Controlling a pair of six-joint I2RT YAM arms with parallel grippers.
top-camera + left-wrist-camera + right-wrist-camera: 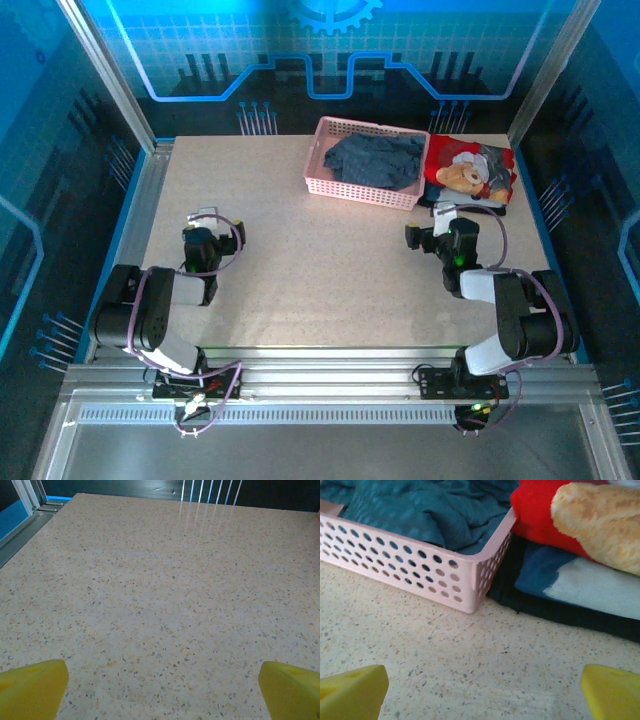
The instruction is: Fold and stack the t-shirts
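Top external view: tabletop [300,290], speckled beige. A pink basket [318,183] is set toward the far edge at 12 o'clock, with the slate-blue t-shirt [375,160] lodged crumpled inside it. The red and black t-shirt [470,170] is laid folded on top of other folded t-shirts with its teddy-bear print [462,177] uppermost, touching the basket's 3 o'clock side. Its long axis cannot be told. The right arm [462,250] is pointed toward 12 o'clock. From the right jaws, the red and black t-shirt is found near at about 12 to 1 o'clock and the slate-blue t-shirt at about 11 o'clock. The left arm [205,248] is stationed well apart from both garments, which lie toward 2 o'clock from the left jaws. The right arm is judged the nearer for either pick. A stack is already formed.

Left wrist view: yellow fingertips [32,690] are recorded at the two lower corners. The left jaws are spread wide with nothing held, and speckled tabletop lies ahead at 12 o'clock.

Right wrist view: yellow fingertips [612,692] are likewise at the lower corners, and the right jaws are spread wide and empty. The basket corner is noted at 11 o'clock, with slate-blue cloth heaped to its rim. The red and black t-shirt is noted at 1 to 2 o'clock, apart from the fingertips. A blue, white and black layer is seen beneath the red. It belongs to the other folded t-shirts.
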